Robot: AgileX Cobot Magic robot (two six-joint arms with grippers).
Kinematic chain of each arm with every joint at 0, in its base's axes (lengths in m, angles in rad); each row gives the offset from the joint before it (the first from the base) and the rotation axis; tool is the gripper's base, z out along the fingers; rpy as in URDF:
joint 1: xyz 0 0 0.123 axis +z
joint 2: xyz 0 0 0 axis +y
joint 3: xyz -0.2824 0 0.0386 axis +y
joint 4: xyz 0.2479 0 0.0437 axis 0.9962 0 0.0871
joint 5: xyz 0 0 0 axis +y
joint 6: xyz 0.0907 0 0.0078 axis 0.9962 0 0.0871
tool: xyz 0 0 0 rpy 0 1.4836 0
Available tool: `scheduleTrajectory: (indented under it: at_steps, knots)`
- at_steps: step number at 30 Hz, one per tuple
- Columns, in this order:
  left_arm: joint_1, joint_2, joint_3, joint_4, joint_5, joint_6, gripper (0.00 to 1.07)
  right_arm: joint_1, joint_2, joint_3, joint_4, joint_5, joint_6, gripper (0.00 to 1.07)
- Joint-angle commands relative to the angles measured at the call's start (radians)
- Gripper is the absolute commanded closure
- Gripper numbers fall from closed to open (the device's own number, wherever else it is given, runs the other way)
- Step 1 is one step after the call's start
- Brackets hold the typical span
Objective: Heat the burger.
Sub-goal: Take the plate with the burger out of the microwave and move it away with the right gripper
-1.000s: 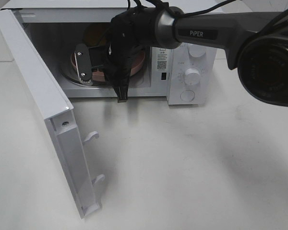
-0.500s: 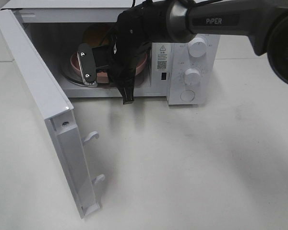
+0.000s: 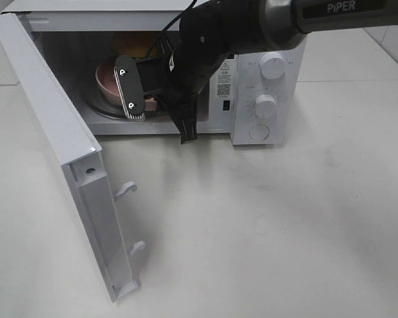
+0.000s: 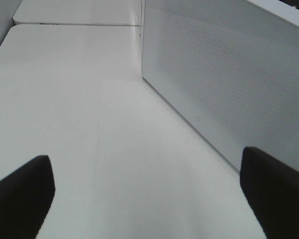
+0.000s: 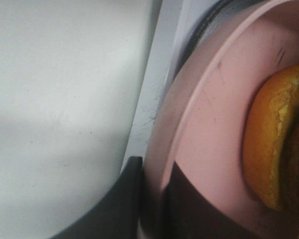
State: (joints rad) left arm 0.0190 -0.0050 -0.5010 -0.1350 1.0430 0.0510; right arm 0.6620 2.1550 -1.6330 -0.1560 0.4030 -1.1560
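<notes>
1. The white counter lies nearest the camera, reaching up to the front of the white microwave.
2. The microwave door stands swung wide open, running from the microwave's left front corner toward the camera, with two latch hooks on its inner edge.
3. At the microwave's open mouth, the right gripper reaches in from the upper right on a dark arm marked "PiPER". One black finger hangs down over the microwave's front sill; the other, a flat plate with two screws, sits further inside, over the plate's near side.
4. The right wrist view shows the jaws closed on the rim of the pink plate, one dark finger on each side of the rim.
5. The pink plate is inside the microwave cavity, lifted off the turntable.
6. The burger sits on that plate, deeper in the cavity, behind the gripper; only its golden-brown bun shows. In the right wrist view the burger appears as an orange bun edge.
7. The left gripper hovers over the counter beside the microwave's open door, jaws spread wide with nothing between them.
</notes>
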Motion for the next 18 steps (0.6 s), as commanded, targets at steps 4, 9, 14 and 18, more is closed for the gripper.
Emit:
scheduleTrajectory:
  at_steps: [4,9,14,18]
  knots:
    - [0.003,-0.021,0.003,0.001,-0.010,-0.005,0.12,0.004,-0.098,0.117,-0.017,-0.165,-0.025,1.07]
    - [0.003,-0.021,0.003,0.001,-0.010,-0.005,0.12,0.004,-0.158,0.202,-0.004,-0.211,-0.102,1.07]
    - [0.003,-0.021,0.003,0.001,-0.010,-0.005,0.12,0.004,-0.223,0.290,0.082,-0.243,-0.214,1.07]
    - [0.003,-0.021,0.003,0.001,-0.010,-0.005,0.12,0.004,-0.280,0.378,0.138,-0.255,-0.302,1.07]
